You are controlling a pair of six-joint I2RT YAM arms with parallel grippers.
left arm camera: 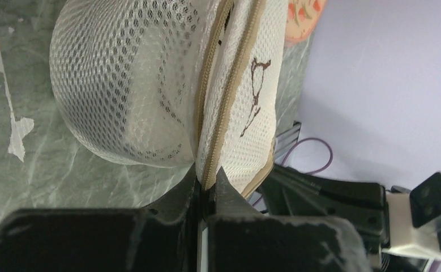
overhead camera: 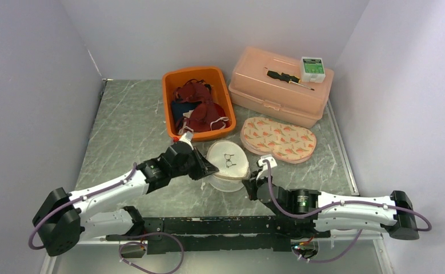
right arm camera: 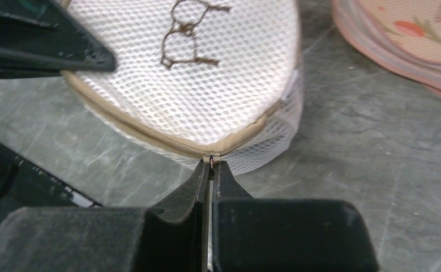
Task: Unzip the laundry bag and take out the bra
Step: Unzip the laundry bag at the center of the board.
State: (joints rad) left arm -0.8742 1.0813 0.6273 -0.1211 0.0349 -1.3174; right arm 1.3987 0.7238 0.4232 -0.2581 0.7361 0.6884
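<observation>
A round white mesh laundry bag (overhead camera: 227, 162) lies on the table between my two grippers, its beige zipper (left arm camera: 221, 107) partly open along the seam. My left gripper (left arm camera: 208, 181) is shut on the bag's zipper seam at its left edge (overhead camera: 213, 169). My right gripper (right arm camera: 212, 164) is shut on the small metal zipper pull (right arm camera: 213, 159) at the bag's near right edge (overhead camera: 248, 181). A brown line drawing (right arm camera: 187, 37) marks the bag's top panel. The bra is hidden; the mesh (left arm camera: 138, 85) shows only a pale shape inside.
An orange bin (overhead camera: 171, 85) with dark red garments stands behind the bag. A pink lidded box (overhead camera: 277, 94) at the back right carries a screwdriver (overhead camera: 288, 79) and a small green-white box (overhead camera: 312, 68). A pink patterned pouch (overhead camera: 278, 138) lies right of the bag.
</observation>
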